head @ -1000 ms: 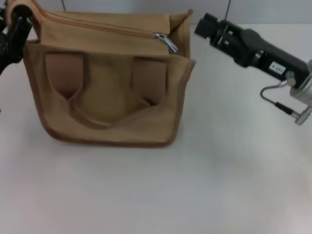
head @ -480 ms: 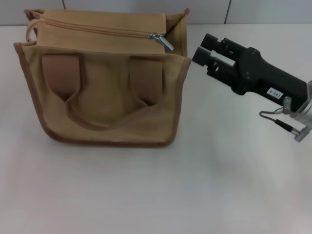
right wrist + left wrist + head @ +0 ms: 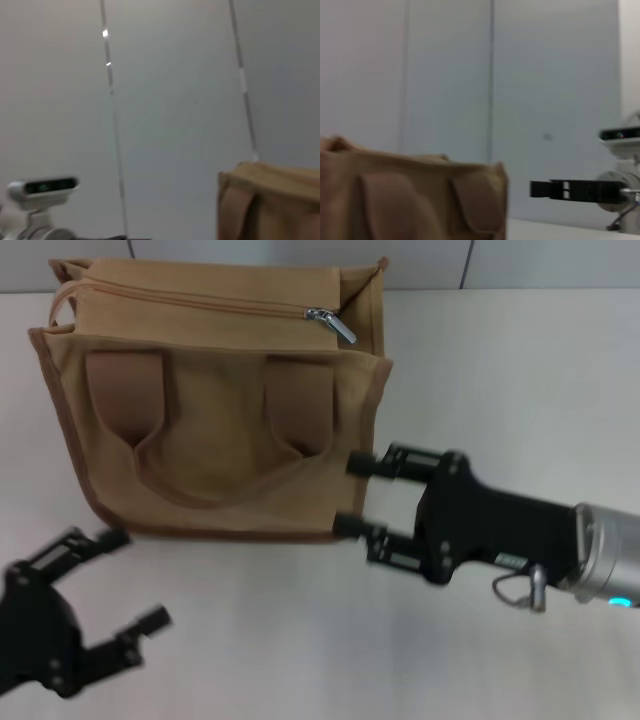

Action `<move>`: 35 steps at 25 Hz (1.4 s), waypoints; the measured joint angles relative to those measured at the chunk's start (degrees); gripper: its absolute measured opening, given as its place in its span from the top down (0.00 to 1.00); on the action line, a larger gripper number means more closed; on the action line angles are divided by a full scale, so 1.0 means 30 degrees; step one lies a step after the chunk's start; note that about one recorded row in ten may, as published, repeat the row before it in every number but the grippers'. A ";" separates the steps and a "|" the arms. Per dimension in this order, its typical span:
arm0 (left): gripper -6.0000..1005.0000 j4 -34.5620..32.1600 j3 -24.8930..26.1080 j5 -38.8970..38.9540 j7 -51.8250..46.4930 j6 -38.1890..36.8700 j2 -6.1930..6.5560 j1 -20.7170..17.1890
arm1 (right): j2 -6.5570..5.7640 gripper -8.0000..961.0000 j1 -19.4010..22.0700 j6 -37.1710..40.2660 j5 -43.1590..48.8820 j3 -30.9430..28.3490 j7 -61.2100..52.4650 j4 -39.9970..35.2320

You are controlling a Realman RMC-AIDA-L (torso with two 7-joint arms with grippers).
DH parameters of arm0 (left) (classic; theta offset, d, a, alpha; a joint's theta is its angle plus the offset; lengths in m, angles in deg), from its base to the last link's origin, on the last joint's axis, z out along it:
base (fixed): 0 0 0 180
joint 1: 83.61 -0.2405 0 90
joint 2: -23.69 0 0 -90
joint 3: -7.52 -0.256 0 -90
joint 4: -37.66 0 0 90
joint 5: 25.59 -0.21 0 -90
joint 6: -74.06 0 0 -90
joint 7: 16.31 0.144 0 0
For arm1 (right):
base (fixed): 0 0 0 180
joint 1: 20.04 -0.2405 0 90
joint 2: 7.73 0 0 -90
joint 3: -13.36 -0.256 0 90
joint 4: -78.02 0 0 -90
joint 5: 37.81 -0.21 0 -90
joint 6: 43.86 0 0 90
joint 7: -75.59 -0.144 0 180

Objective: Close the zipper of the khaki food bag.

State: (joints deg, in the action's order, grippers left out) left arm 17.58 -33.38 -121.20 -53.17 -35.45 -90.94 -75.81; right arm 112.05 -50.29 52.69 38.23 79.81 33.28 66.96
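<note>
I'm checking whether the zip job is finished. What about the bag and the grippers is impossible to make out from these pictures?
- The zipper: in the head view its last stretch past the pull tab is too small to judge.
- The khaki food bag: back and inside hidden by its own panels; both wrist views cut it off at an edge.
- The left gripper: blurred in the head view, body cut off at the corner.
- The right gripper: open in the head view; contact with the bag is unclear.

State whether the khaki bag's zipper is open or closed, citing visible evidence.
Closed: the zipper runs joined across the khaki food bag, with its pull tab at the far end.
</note>
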 joint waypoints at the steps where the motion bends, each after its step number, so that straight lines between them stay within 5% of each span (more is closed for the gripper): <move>1: 0.18 -0.0003 -0.0006 -0.0959 -0.0028 0.0053 -0.0061 0.0480 | 0.0009 0.39 -0.0071 -0.0088 -0.0001 0.0707 0.0082 0.0044; 16: 0.18 -0.0257 0.0116 -0.3787 -0.0953 0.0561 -0.0127 0.2120 | 0.0037 0.14 0.0083 -0.1649 0.0026 0.2987 0.0656 0.0733; 35: 0.18 -0.0146 0.0158 -0.3723 -0.0893 0.1164 -0.0671 0.1971 | 0.0037 0.14 0.0068 -0.1982 -0.0130 0.3021 0.0862 0.0679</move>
State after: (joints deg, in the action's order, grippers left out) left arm 17.14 -32.90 -132.37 -55.85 -31.95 -92.95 -69.90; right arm 112.16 -50.08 46.74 37.84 88.87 35.87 69.00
